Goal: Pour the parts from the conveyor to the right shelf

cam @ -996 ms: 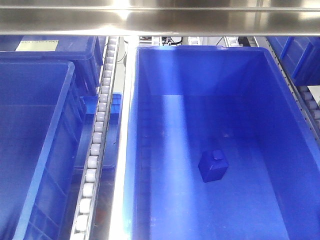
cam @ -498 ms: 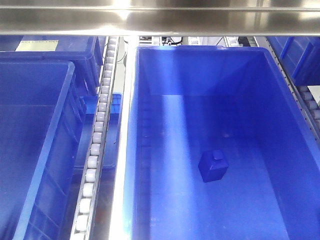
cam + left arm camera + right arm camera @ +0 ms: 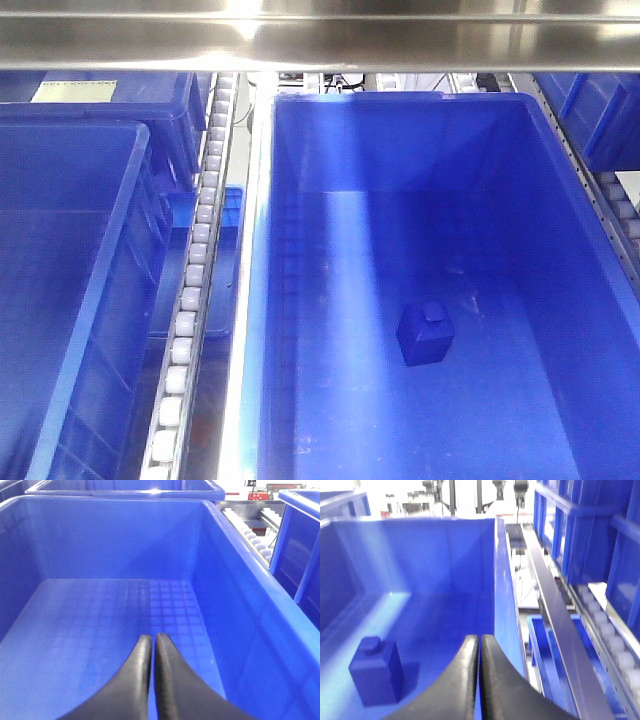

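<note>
The blue part [image 3: 426,335] is seen lying inside the shelf bin [image 3: 300,300], near its middle. Both the left gripper [image 3: 151,645] and right gripper [image 3: 480,645] are closed on nothing; the bin wall could be clipped on withdrawal.

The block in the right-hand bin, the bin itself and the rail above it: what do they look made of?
The block looks like moulded blue plastic, matte, with a small knob on top. The bin also looks like plastic, smooth and slightly glossy, with streaks of reflected light on its floor. The rail appears to be bright metal, probably stainless steel, judging by its mirror-like glare.
</note>
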Controlling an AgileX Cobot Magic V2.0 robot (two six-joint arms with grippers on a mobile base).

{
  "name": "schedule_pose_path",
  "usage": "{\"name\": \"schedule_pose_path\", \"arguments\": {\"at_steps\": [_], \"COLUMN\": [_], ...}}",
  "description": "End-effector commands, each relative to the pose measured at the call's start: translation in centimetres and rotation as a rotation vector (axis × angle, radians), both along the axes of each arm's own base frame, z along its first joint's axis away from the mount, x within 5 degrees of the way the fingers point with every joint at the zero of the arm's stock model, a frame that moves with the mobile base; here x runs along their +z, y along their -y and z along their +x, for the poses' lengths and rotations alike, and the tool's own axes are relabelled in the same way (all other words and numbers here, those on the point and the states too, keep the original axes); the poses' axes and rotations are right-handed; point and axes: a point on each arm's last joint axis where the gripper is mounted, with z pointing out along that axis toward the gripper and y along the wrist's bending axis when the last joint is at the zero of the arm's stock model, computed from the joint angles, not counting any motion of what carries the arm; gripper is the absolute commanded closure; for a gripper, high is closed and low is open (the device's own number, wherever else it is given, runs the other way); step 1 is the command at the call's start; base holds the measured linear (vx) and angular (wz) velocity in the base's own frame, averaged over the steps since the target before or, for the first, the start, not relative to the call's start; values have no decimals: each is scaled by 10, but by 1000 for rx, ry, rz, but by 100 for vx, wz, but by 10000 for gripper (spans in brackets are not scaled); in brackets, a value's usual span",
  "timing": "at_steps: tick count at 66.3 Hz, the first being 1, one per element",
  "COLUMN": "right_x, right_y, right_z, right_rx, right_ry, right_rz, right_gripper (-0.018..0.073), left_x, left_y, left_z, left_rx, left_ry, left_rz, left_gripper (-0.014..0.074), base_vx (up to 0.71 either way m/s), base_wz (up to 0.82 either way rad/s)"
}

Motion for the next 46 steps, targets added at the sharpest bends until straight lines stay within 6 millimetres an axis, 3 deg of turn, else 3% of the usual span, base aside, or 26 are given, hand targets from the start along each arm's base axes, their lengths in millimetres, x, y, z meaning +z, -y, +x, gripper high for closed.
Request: {"name": "schedule_pose_path", "arguments": {"at_steps": [1, 16, 46], "right_x": [5, 13, 10], "right_y": [0, 1, 1], "right_z": [0, -1, -1], "right_rx": [-5, -10, -8], "right_ry": [82, 174, 139], "right_rz": [-9, -4, -6], "right_gripper": [567, 567, 567], "left_x": [13, 13, 13], "left_y": [0, 0, 0], "left_z": [-1, -1, -1], "left_rx": [-6, -6, -6], "left_ry": [92, 92, 92], "left_rz": [-16, -16, -16], "left_gripper": [603, 603, 603], "base_vx": [0, 0, 0], "base_wz": [0, 0, 0]}}
